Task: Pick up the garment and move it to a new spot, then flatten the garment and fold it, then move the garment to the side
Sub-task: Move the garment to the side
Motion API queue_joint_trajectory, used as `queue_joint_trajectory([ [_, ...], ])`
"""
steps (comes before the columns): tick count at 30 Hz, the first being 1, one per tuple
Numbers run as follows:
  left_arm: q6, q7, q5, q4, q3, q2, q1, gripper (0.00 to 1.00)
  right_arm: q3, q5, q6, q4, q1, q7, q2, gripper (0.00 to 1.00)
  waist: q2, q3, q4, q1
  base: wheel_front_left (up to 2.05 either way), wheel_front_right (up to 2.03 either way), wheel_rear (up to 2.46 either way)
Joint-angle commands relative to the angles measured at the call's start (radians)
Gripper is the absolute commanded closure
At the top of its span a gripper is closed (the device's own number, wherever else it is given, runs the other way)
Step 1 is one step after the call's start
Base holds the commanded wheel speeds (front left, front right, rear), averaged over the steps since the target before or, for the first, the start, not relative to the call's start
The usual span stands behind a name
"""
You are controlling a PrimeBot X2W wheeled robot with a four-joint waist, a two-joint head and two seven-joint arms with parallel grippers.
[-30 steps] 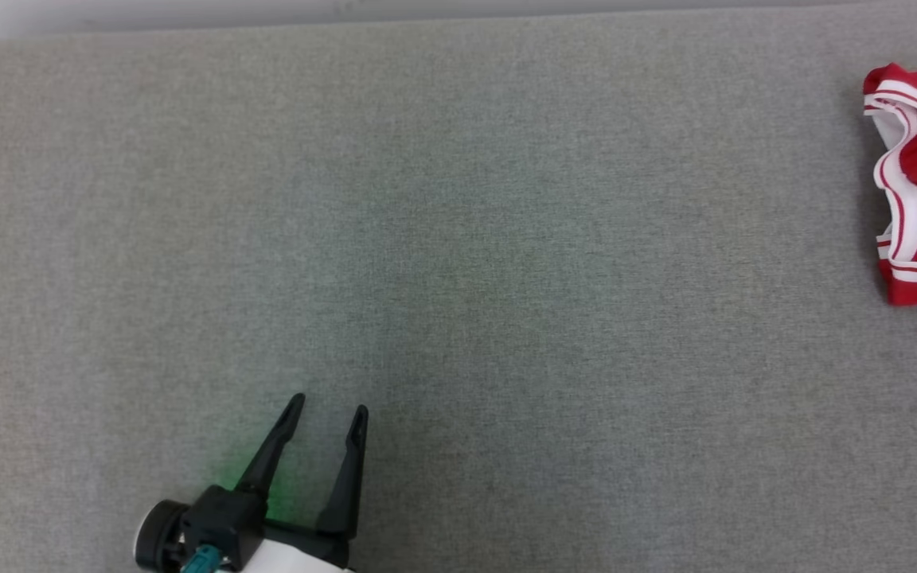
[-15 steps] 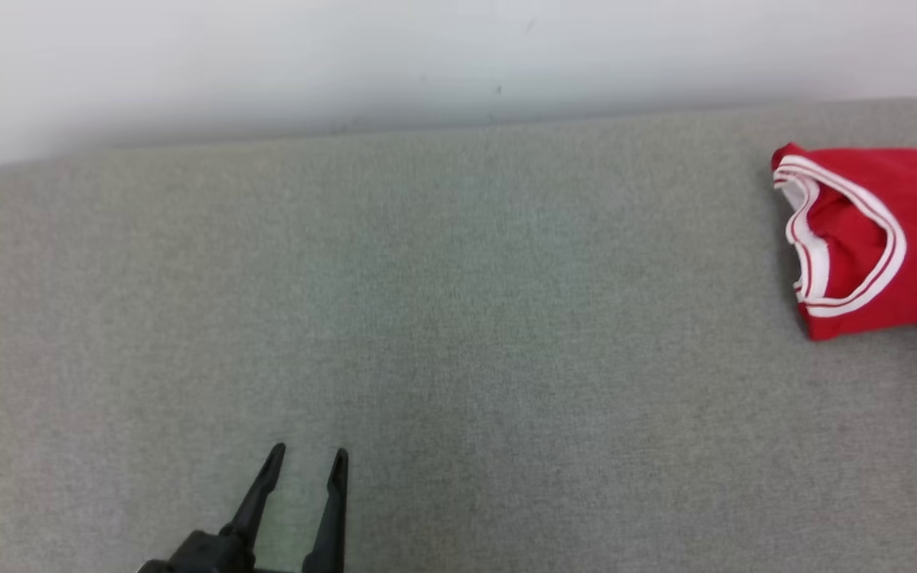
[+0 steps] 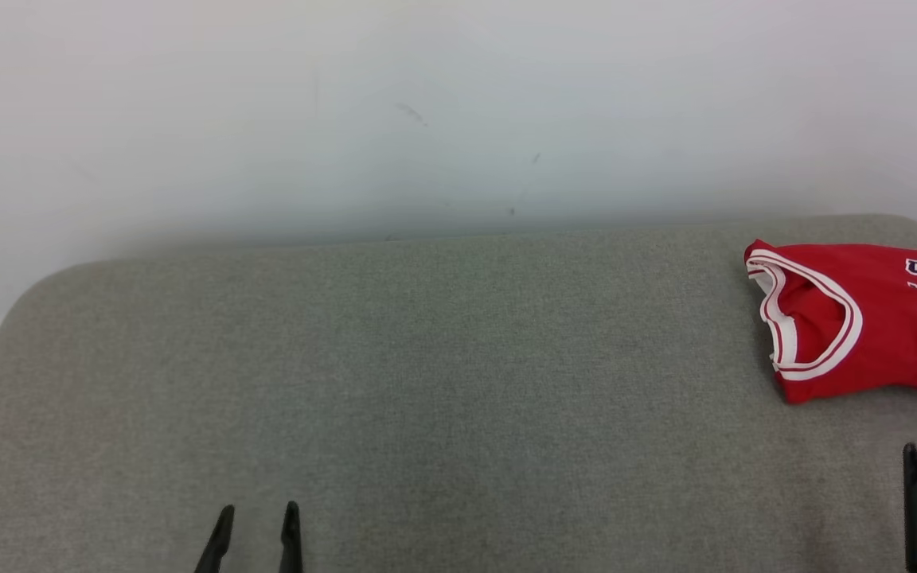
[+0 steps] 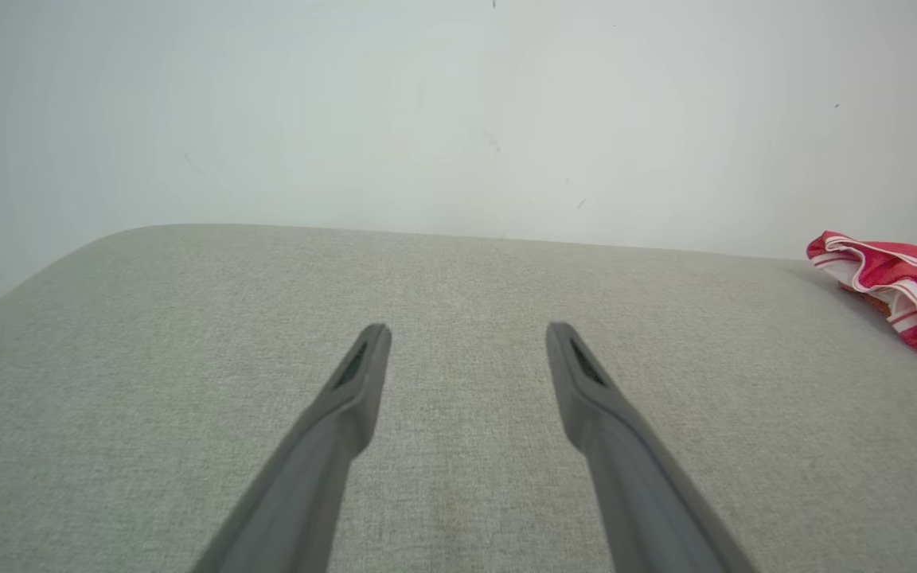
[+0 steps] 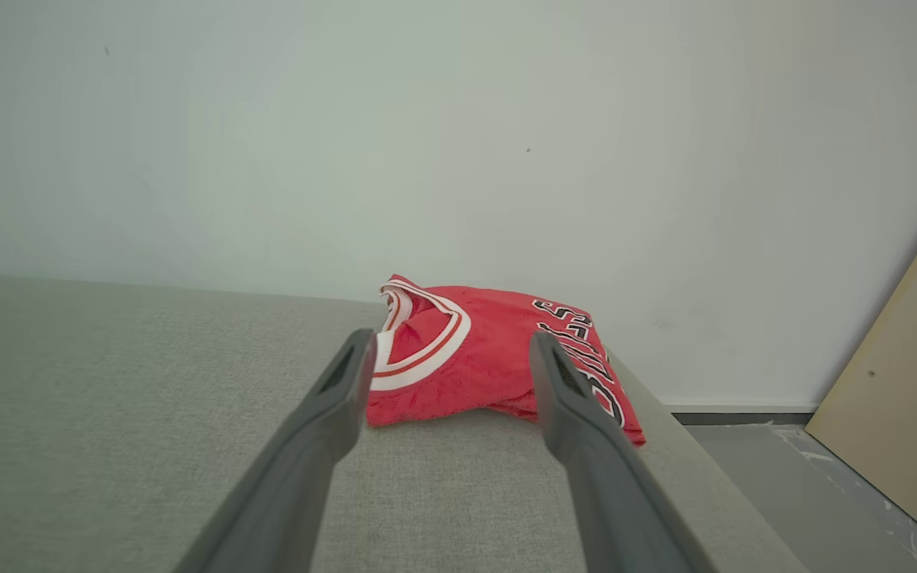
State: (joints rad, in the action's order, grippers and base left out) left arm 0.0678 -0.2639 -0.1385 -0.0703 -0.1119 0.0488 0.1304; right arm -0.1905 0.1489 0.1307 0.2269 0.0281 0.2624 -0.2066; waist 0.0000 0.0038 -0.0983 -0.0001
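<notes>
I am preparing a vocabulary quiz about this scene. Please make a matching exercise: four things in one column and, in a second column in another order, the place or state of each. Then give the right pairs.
Things:
1. red jersey
2. left end effector
3. right end effector
4. beige board

Places or states:
a. open, pointing at the jersey
b. stands beyond the right end of the grey surface
c. open, over bare grey surface
d. lies at the right end of the grey surface

Right pairs: 1-d, 2-c, 3-a, 4-b.
</notes>
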Motion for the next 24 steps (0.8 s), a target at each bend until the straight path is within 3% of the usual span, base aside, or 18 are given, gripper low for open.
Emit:
queue_joint_trajectory([
  [1,0.011,0.001,0.004,-0.009,0.01,0.004,0.022,0.0,0.007,-0.03,0.0,-0.025,-0.048,0.002,0.025,0.0,0.0,-0.026,0.011,0.0001,0.0,0.0,0.0],
  [8,0.005,0.001,-0.005,-0.029,0.015,0.004,0.051,0.0,0.052,-0.082,0.0,-0.064,-0.145,0.002,0.108,0.0,0.0,-0.066,0.032,0.0001,0.0,0.0,0.0],
  [24,-0.024,0.001,0.009,-0.049,-0.02,0.004,0.044,0.0,0.071,-0.077,0.0,-0.04,-0.204,0.002,0.152,0.0,0.0,-0.096,0.072,0.0001,0.0,0.0,0.0],
])
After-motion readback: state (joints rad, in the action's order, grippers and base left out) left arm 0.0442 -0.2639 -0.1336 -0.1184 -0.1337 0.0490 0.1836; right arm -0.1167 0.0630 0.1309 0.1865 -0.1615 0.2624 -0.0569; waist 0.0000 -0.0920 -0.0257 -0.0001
